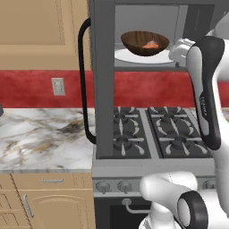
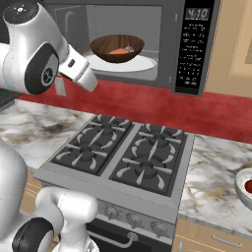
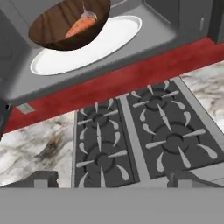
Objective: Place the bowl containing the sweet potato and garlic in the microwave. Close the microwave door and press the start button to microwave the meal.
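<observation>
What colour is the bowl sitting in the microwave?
Dark brown wood grain; the bowl shows best in the hand view.

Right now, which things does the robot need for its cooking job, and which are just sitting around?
For the job: the bowl holding the sweet potato and garlic, the microwave, the microwave door standing open, the open gripper.

Just sitting around: the stove, the small bowl on the counter.
</observation>
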Robot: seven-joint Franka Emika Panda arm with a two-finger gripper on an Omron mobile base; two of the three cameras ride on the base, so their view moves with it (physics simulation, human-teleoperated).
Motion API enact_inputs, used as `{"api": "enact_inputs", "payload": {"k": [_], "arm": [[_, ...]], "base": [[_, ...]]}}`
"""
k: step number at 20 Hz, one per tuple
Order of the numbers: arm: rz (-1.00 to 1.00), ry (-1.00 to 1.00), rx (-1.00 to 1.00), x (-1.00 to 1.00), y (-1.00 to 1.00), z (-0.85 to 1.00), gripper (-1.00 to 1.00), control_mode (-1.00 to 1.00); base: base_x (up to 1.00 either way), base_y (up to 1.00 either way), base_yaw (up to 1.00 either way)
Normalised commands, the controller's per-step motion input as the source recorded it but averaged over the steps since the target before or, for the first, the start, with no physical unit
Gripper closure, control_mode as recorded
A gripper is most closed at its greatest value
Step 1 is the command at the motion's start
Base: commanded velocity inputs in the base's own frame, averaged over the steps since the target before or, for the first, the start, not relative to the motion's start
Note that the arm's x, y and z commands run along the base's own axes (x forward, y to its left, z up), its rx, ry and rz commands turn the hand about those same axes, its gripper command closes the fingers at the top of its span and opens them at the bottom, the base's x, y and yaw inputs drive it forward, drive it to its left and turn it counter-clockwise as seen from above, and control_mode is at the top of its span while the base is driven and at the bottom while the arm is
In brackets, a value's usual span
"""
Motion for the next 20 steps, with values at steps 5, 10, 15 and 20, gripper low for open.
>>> {"api": "enact_inputs", "payload": {"k": [5, 10, 15, 20], "arm": [[0.45, 0.00, -0.54, -1.00, 0.25, 0.01, -1.00, -1.00], [0.41, 0.00, -0.49, -1.00, 0.24, 0.00, -1.00, -1.00], [0.37, 0.00, -0.45, -1.00, 0.25, 0.00, -1.00, -1.00], [0.32, 0.00, -0.41, -0.99, 0.21, 0.00, -1.00, -1.00]], "base": [[0.00, 0.00, 0.00], [0.00, 0.00, 0.00], [0.00, 0.00, 0.00], [0.00, 0.00, 0.00]]}}
